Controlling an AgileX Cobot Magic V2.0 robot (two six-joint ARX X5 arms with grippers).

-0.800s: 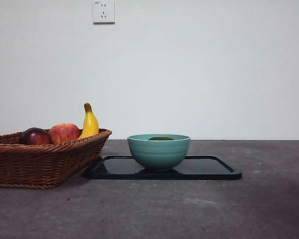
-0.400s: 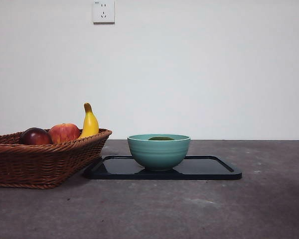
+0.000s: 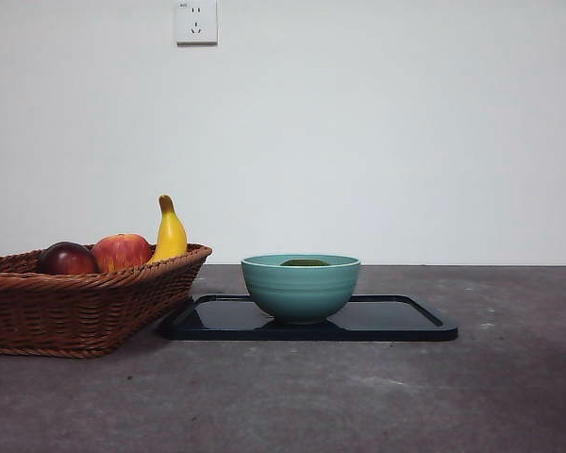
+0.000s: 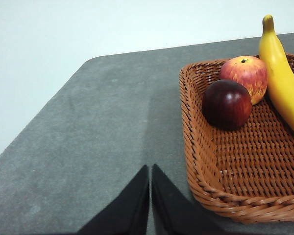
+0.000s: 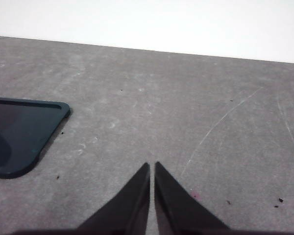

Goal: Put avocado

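Observation:
The dark-green avocado [image 3: 305, 262] lies inside the teal bowl [image 3: 300, 288]; only its top shows over the rim in the front view. The bowl stands on a black tray [image 3: 396, 321]. My left gripper [image 4: 150, 172] is shut and empty over bare table beside the wicker basket [image 4: 225, 196]. My right gripper [image 5: 152, 169] is shut and empty over bare table, to the side of the tray's corner [image 5: 34, 132]. Neither arm shows in the front view.
The wicker basket [image 3: 75, 307] at the left holds a dark red-purple fruit [image 3: 66, 259], a red-yellow apple [image 3: 121, 251] and a banana [image 3: 170, 231]. A wall socket [image 3: 196, 21] is on the white wall behind.

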